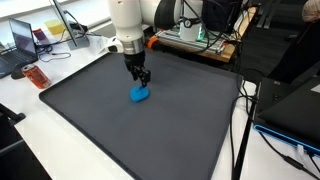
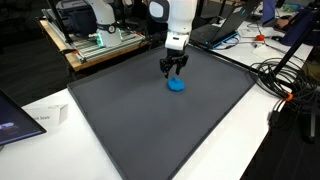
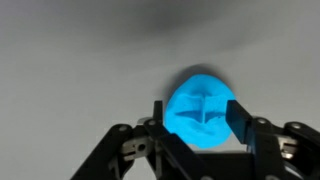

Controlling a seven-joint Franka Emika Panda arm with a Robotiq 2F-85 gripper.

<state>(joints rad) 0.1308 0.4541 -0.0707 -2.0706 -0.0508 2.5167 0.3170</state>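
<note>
hand (image 3: pixel 198 118): open, both fingers above blue object (image 3: pixel 203 98) (contact unclear) | object: just under hand, lying on dark worktop (image 1: pixel 130 135)

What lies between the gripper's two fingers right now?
Nothing lies between the fingers of the gripper; the wrist view shows the blue object below them.
</note>
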